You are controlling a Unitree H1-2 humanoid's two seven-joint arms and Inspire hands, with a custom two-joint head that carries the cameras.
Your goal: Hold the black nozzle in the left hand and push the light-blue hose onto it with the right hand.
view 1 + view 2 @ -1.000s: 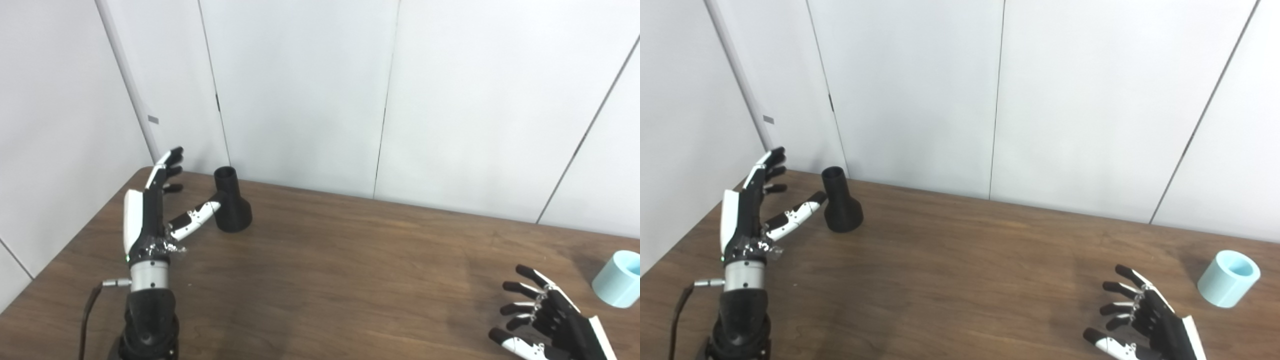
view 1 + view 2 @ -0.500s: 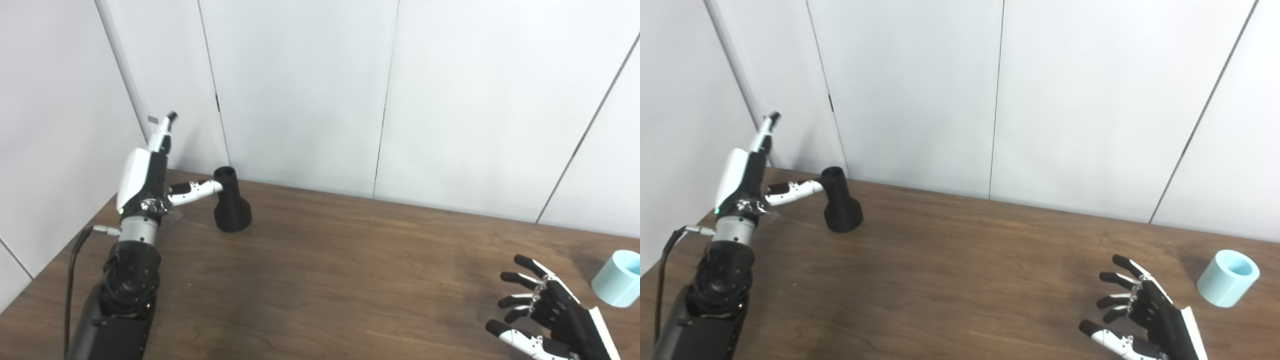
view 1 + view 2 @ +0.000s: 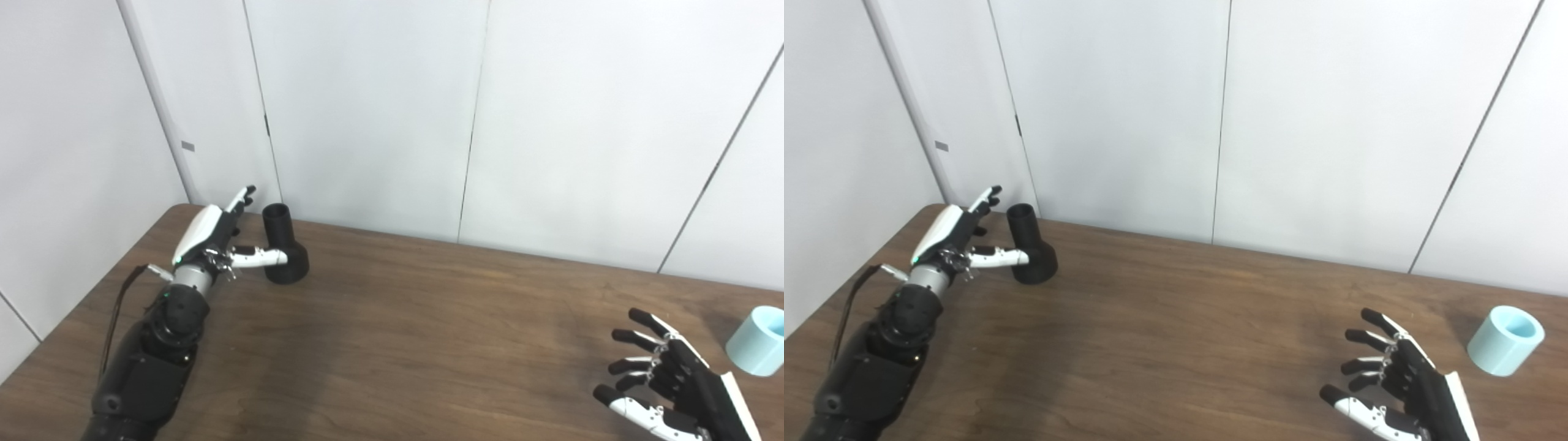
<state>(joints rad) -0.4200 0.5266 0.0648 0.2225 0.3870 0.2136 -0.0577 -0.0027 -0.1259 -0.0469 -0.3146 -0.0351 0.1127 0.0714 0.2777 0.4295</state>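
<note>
1. At the far left corner of the table (image 3: 392,343), the left robot hand (image 3: 211,236) reaches in beside the black nozzle (image 3: 283,245), which stands upright on its wide base with the narrow neck up.
2. This left robot hand is spread wide and holds nothing: its fingers (image 3: 243,197) point toward the far wall on the left of the nozzle's neck, apart from it.
3. Its thumb (image 3: 262,258) stretches right, low in front of the nozzle's flared base; whether the thumb tip touches the base or only overlaps it cannot be told from either view.
4. At the near right, the right robot hand (image 3: 1402,386) hovers just above the table, palm turned inward, fingers (image 3: 1366,352) fanned apart and slightly curled, gripping nothing.
5. The light-blue hose (image 3: 1505,340), a short open-ended cylinder, stands upright on the table to the right of that hand and a little farther back, near it but clearly apart from its fingers.
6. Nozzle and hose lie well apart, at opposite ends of the table.
</note>
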